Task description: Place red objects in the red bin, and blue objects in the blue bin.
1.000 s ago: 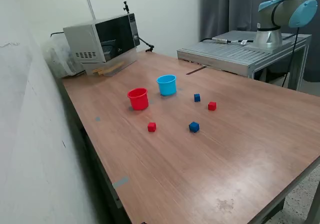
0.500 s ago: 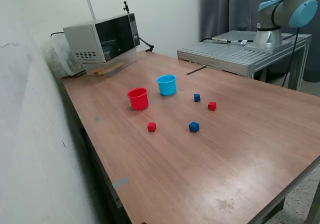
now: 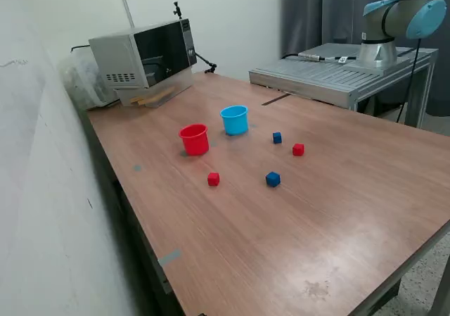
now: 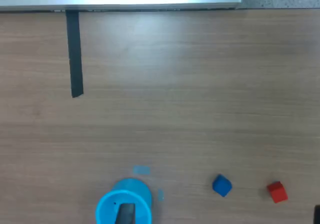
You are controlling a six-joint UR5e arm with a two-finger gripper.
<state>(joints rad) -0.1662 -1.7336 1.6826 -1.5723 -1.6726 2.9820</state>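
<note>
Four cubes are lying loose on the desk [image 3: 337, 210], so by this evidence no sorting is done yet and all four placements are remaining. Largest to smallest in the exterior view: the microwave [image 3: 144, 59] is sitting at the upper left of the frame, and the arm's base [image 3: 394, 27] is standing at the upper right on a grey platform [image 3: 330, 73]; neither is crowding the work area. The red bin [image 3: 194, 139] and the blue bin [image 3: 235, 119] are standing upright near the frame's centre, close together but apart. One blue cube [image 3: 277, 138] and one red cube [image 3: 298, 149] are resting right of the bins; a second blue cube [image 3: 273, 179] and a second red cube [image 3: 213, 179] are lying below them, all well separated, with nothing blocking access. In the wrist view the blue bin [image 4: 124, 206] is showing at the lower edge with a cube of each colour beside it; a dark tape strip [image 4: 74, 52] is lying at upper left. Fingers are standing wide open.
</note>
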